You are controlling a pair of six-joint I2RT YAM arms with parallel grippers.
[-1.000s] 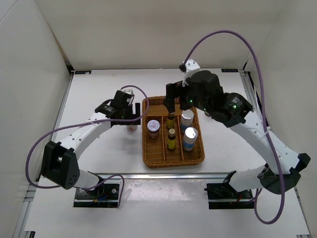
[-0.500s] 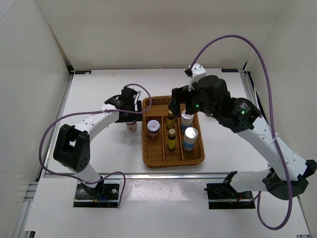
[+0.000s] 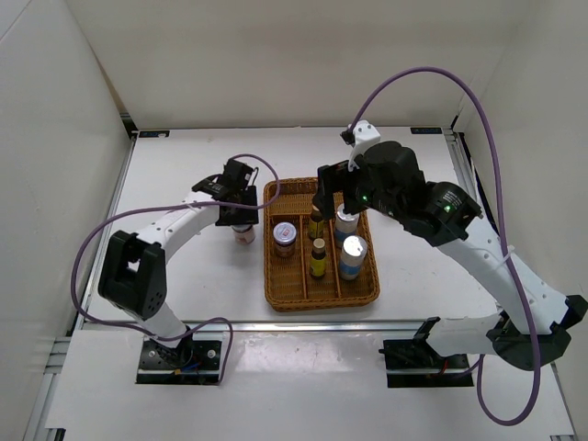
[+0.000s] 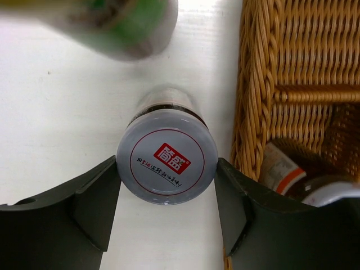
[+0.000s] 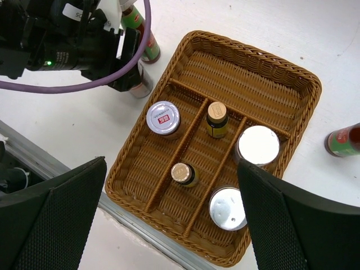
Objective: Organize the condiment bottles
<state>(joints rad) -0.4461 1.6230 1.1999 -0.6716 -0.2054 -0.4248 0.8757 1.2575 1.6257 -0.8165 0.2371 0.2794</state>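
Wickerwork fills the middle of the scene: a brown divided tray [image 5: 311,84] with three long compartments. Its left compartment holds a lidded jar [image 5: 163,117]. The middle one holds a brown bottle [image 5: 216,115] and a second brown bottle [image 5: 183,173] in line. The right one holds a silver-topped cylinder [image 5: 258,145] and a second cylinder [image 5: 228,208]. A tall bottle [image 5: 342,140] with a red and green label stands on the table to the right of the tray. Another green-labelled bottle [image 4: 129,25], blurred in the left wrist view, sits near the tray's left side. Purple cables [image 3: 413,78] loop above both arms.

The table [image 3: 184,276] is plain white, closed in by white walls [image 3: 276,64] at the back and sides.

The left gripper [image 4: 167,171] is down at the table just left of the tray. Its dark fingers [image 4: 98,197] are closed against opposite sides of the outside jar [image 4: 167,157], which stands upright on the table with its red-and-white lid facing the camera. The tray's woven wall is just beside the gripper's other finger. The right gripper [image 3: 323,193] hangs over the tray's far end, jaws spread wide and holding nothing.
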